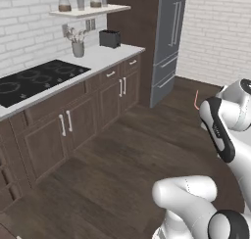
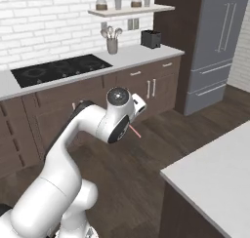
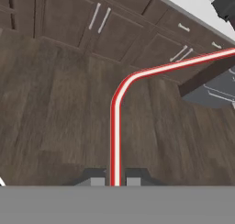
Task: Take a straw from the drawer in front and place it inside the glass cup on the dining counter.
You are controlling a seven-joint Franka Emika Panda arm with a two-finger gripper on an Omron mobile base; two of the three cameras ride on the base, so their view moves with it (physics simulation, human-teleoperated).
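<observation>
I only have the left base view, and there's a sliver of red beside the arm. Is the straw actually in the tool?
Observer: Yes. In the hand view the straw rises from the shut tool, clamped between its fingertips, and bends off to one side partway along.
Operator: Any sign of the dining counter?
Observer: In the right base view a corner of the white dining counter sits at the lower right, on the arm's right side.
</observation>
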